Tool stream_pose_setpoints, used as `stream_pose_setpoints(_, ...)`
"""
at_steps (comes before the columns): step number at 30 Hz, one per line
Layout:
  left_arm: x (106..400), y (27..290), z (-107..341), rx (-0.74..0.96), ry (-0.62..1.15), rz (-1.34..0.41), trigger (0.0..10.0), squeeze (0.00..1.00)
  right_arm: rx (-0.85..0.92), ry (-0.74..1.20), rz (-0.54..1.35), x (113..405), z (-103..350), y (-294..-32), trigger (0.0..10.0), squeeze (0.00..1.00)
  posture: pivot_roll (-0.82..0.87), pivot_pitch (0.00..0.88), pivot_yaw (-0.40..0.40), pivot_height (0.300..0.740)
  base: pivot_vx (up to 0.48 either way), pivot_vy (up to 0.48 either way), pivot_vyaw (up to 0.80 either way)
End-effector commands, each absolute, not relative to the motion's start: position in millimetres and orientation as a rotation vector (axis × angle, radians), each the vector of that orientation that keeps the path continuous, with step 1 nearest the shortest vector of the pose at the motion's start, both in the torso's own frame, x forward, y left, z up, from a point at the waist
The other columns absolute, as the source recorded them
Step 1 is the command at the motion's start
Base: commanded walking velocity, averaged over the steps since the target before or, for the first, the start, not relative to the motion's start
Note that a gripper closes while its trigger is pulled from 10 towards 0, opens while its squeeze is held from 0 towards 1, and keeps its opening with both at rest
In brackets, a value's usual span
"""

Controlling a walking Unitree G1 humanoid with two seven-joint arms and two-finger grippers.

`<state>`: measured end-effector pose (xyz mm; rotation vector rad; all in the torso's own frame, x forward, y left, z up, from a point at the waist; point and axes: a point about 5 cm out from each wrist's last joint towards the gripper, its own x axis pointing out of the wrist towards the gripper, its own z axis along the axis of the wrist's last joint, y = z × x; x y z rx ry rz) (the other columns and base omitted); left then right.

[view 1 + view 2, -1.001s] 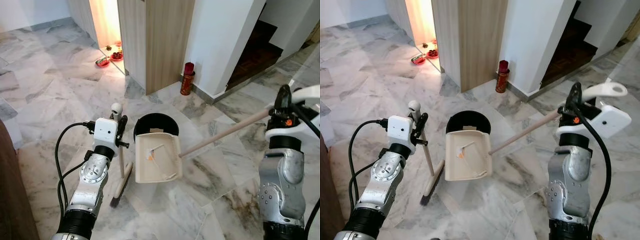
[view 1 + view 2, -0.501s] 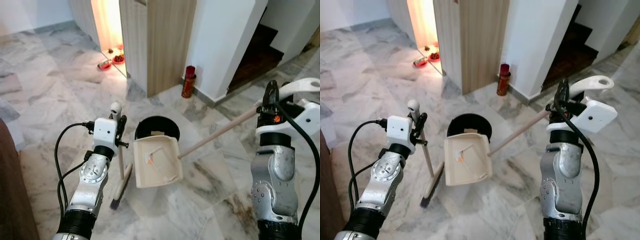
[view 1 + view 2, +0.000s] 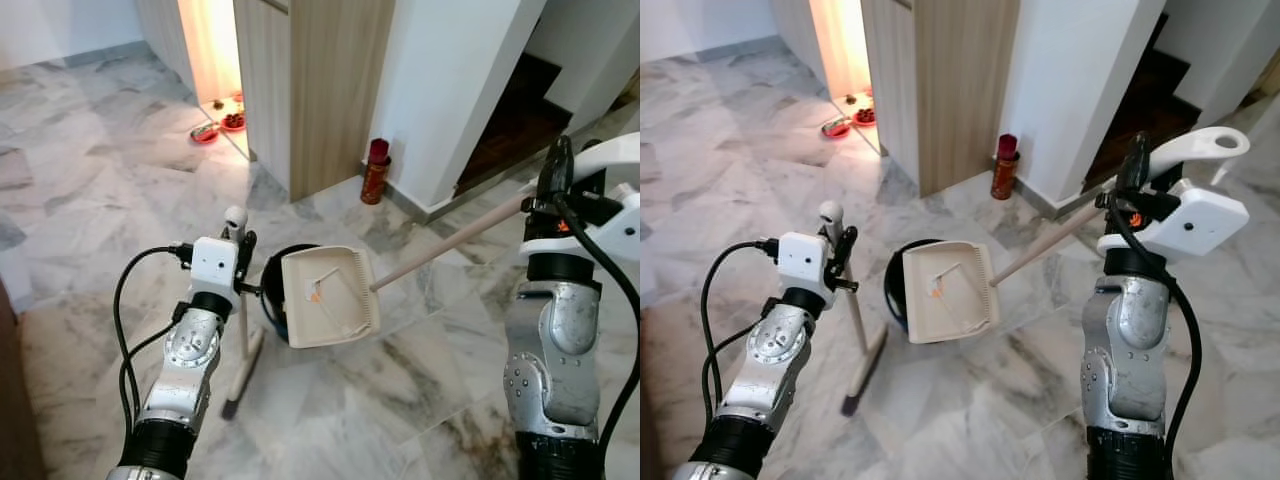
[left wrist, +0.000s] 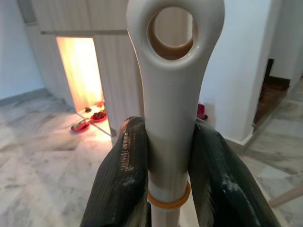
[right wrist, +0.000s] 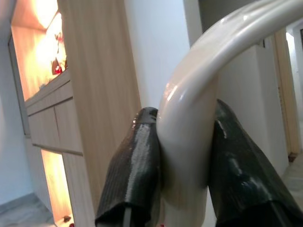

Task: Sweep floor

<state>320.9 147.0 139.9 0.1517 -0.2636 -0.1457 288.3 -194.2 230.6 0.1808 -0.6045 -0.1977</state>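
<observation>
Left eye view: right gripper clamped on dustpan handle, pan lifted and tilted over black bin. Left gripper closed round upright broom. Step, as judged: emptying sweepings. Next calls for steeper tilt above the bin mouth.

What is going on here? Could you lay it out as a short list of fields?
left gripper: fingers shut on broom handle, broom upright, bristles on floor
right gripper: fingers shut on dustpan handle
dustpan: lifted, tilted over black bin
in the dustpan: small scraps, one orange
floor: grey marble tiles
by the wall: red bottle
</observation>
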Motion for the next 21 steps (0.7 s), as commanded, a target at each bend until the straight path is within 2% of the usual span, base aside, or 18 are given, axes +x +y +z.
stream_pose_setpoints(1,322.6,151.0,149.9,0.181,-0.314,-0.131,10.0,0.00,0.207,-0.699,-0.166,282.8,247.3,-187.2,10.0,0.00,0.21,0.050,-0.058,0.740,0.289,0.000,0.00)
stream_pose_setpoints(21,322.4,154.2,149.3,0.186,-0.314,-0.111,10.0,0.00,0.207,-0.683,-0.140,284.6,246.3,-183.1,10.0,0.00,0.21,0.072,-0.067,0.740,0.288,0.000,0.00)
